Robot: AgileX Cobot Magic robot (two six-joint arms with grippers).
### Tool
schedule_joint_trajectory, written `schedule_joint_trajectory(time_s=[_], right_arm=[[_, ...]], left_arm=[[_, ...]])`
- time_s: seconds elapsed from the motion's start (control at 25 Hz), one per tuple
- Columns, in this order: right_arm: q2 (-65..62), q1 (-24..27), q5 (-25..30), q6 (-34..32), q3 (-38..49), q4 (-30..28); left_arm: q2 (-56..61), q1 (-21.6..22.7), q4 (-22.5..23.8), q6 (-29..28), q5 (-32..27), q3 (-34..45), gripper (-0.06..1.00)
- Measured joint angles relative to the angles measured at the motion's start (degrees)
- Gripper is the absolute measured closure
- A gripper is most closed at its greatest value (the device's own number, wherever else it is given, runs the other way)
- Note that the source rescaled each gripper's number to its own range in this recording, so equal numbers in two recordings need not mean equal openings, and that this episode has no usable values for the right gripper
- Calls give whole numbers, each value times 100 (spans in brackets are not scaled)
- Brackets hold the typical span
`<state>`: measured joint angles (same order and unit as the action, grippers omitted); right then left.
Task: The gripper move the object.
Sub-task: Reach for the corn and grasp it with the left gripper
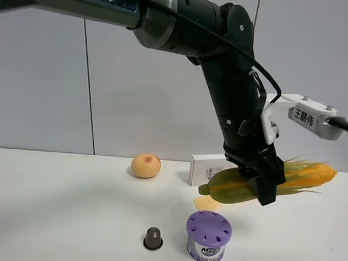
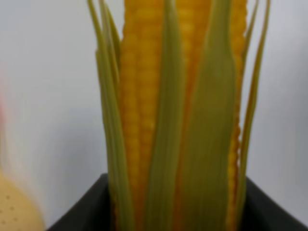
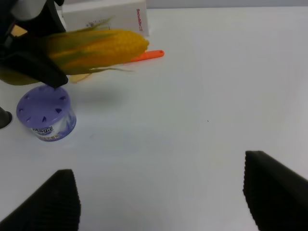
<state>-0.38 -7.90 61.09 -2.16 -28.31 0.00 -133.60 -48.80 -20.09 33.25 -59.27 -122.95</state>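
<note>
The corn cob (image 1: 304,176), green husk over yellow kernels, is held roughly level a little above the white table (image 1: 50,217) at the right. My left gripper (image 1: 259,182) reaches across from the left and is shut on its middle. The left wrist view shows the cob (image 2: 178,120) close up between the black fingers (image 2: 82,214). The right wrist view shows the cob (image 3: 96,48) and the left gripper (image 3: 29,65) holding it. My right gripper (image 3: 161,202) is open and empty over bare table, well apart from the cob.
A peach-orange fruit (image 1: 146,166) lies to the cob's left. A white box (image 1: 206,168) stands behind it. A purple-lidded can (image 1: 208,236) and a small dark capsule (image 1: 152,238) stand in front. A yellow spatula (image 1: 204,202) with a red handle (image 3: 147,55) lies under the cob.
</note>
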Motion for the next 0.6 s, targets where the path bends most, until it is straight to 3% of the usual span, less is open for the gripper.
schedule_joint_trajectory(time_s=[0.16, 0.36, 0.6], right_arm=[[0, 0, 0, 0, 0, 0], [0, 0, 0, 0, 0, 0], [0, 0, 0, 0, 0, 0]], left_arm=[[-112, 108, -342, -1427, 132, -495, 94], [-123, 343, -477, -3385, 249, -551, 94], [-278, 386, -843, -4571, 617, -551, 94]])
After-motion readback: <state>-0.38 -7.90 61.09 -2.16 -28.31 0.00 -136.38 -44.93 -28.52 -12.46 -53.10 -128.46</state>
